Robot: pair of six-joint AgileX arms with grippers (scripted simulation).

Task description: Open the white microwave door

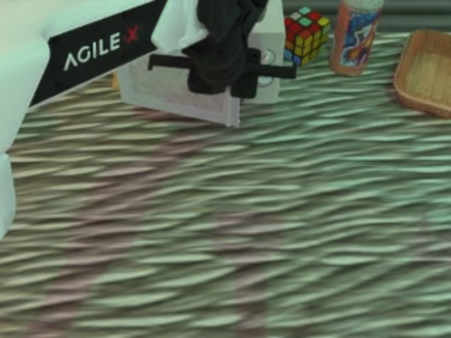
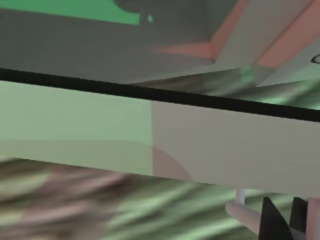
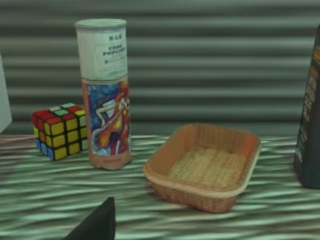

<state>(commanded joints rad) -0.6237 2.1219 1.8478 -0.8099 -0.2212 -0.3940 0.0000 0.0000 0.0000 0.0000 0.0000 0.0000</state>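
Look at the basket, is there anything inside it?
No, the woven basket shows only its bare bottom in the right wrist view, with the tall can standing apart beside it.

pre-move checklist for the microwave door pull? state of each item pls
1. Left gripper at the white microwave: ok. The top view shows it over the front, by the door's free end.
2. Door off the body: ok. It stands swung out at an angle, hinged on the table's left.
3. Grip on the door: cannot tell. The arm hides the fingers from above, and the left wrist view shows the door's edge up close, with just the fingertips in the corner.
4. Swing path: ok. Bare table mat lies in front of the door.
5. Neighbours clear: ok. Puzzle cube, snack can and basket sit on the table's right, away from the swing.
6. Right gripper: away from the microwave, facing the basket.
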